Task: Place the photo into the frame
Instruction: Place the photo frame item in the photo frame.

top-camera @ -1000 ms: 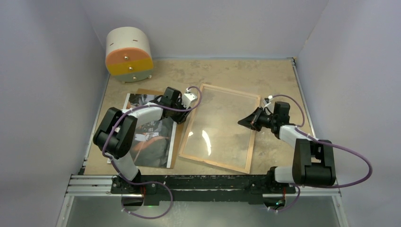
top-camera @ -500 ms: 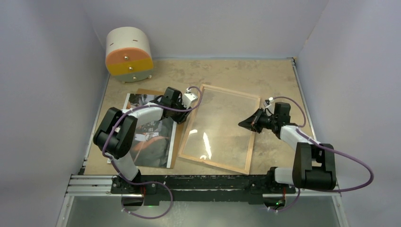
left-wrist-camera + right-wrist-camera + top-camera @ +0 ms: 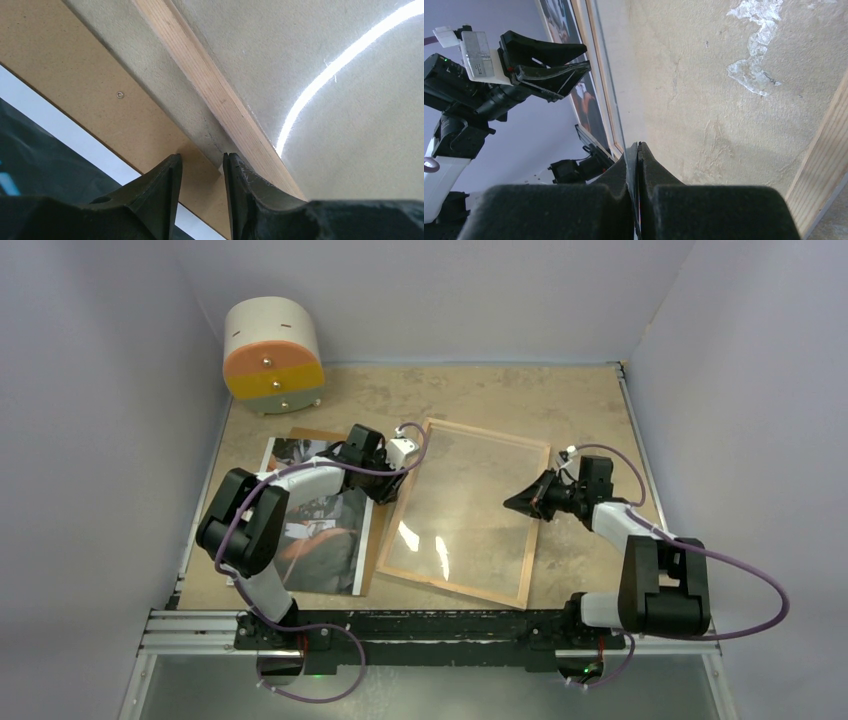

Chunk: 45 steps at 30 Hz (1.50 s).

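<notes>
The frame (image 3: 537, 510) lies back up in the middle of the table, wooden rim around a clear pane. The photo (image 3: 320, 530), dark with orange patches, lies face up left of it on a brown backing board (image 3: 372, 558). My left gripper (image 3: 393, 485) is slightly open and empty, its tips low over the board beside the frame's left rim (image 3: 215, 95); the left wrist view also shows the board (image 3: 75, 65) and the photo (image 3: 30, 150). My right gripper (image 3: 507, 502) is inside the frame's right rim (image 3: 824, 165), shut (image 3: 638, 145) on a thin clear sheet, apparently the pane's edge.
A round white drawer unit with orange and yellow fronts (image 3: 272, 355) stands at the back left. Walls close in on three sides. A metal rail (image 3: 430, 625) runs along the near edge. The left gripper (image 3: 587, 57) shows in the right wrist view.
The light streaks on the pane have shifted, so the pane has moved slightly. My right gripper has shifted a little. The left arm has moved slightly.
</notes>
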Each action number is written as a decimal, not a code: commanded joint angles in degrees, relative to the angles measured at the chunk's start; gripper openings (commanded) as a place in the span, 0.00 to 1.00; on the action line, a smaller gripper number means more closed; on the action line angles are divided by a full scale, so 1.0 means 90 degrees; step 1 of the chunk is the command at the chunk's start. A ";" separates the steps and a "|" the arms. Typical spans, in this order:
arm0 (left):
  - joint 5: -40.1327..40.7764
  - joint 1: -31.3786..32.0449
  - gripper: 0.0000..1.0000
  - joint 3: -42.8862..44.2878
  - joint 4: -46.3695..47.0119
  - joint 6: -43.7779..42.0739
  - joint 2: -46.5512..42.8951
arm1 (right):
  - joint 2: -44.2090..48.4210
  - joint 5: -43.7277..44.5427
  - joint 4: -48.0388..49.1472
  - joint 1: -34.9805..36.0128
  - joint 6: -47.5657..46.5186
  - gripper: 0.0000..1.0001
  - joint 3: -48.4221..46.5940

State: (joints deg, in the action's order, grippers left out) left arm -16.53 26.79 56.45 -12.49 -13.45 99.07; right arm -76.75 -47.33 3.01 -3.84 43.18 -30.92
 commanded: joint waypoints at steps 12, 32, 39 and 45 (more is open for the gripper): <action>-0.0186 0.0037 0.29 0.0016 0.0327 0.0149 0.0125 | -0.0029 -0.0846 0.0395 0.0026 0.0521 0.00 -0.0217; -0.0175 0.0037 0.18 -0.0141 0.0424 0.0153 0.0187 | 0.0561 -0.1123 0.1166 0.0244 0.1573 0.00 -0.0361; -0.0148 0.0039 0.15 -0.0139 0.0402 0.0155 0.0188 | 0.0769 -0.1170 0.2058 0.0320 0.2477 0.00 -0.0169; -0.0156 0.0040 0.13 -0.0120 0.0383 0.0159 0.0187 | 0.0845 -0.1216 0.2388 0.0319 0.2662 0.00 -0.0107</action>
State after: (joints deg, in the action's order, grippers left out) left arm -17.17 26.81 55.79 -8.80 -12.58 100.07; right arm -70.61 -56.14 19.94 -1.13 64.66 -32.32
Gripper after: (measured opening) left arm 0.140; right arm 0.005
